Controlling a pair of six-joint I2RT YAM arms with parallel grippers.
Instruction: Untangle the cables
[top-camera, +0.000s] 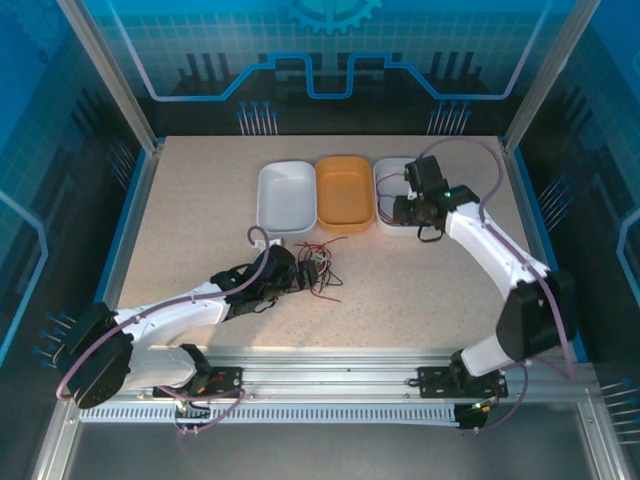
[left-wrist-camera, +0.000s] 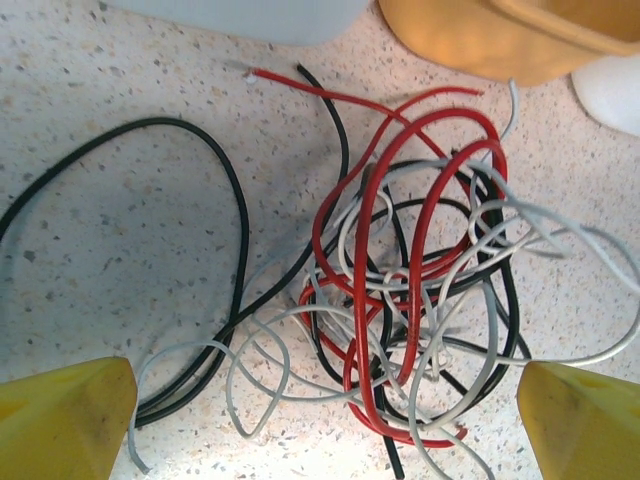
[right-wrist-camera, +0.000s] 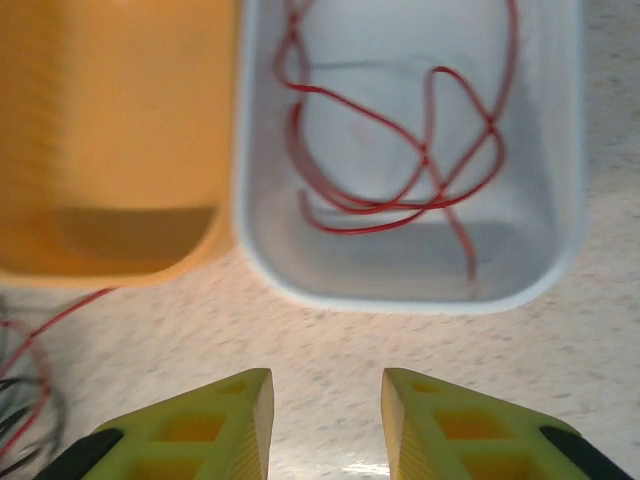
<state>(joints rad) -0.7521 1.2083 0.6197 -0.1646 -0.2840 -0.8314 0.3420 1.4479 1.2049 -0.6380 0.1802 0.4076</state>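
**A:** Status, L side?

**B:** Left gripper (left-wrist-camera: 320, 430): jaws at full spread, nothing held. Cable tangle (left-wrist-camera: 410, 290) (red, black, whitish) lies on the table (top-camera: 200, 200) between the two yellow fingers (left-wrist-camera: 65, 420) and just ahead of them. Bulk sits nearer the finger at the right of the wrist view. A black and a whitish strand run right up beside the other finger; can't tell if they touch.

**A:** R side?

**B:** Right gripper (right-wrist-camera: 325, 400): narrow gap between fingers, empty. It hovers over bare table just short of the white tray (right-wrist-camera: 560, 250). One red cable (right-wrist-camera: 400, 170) lies looped inside that tray, apart from the fingertips. Orange tray (right-wrist-camera: 110, 130) sits just beside it.

**A:** Tangle vs. trays?

**B:** Top view: mid-table, near the orange tray's front edge.
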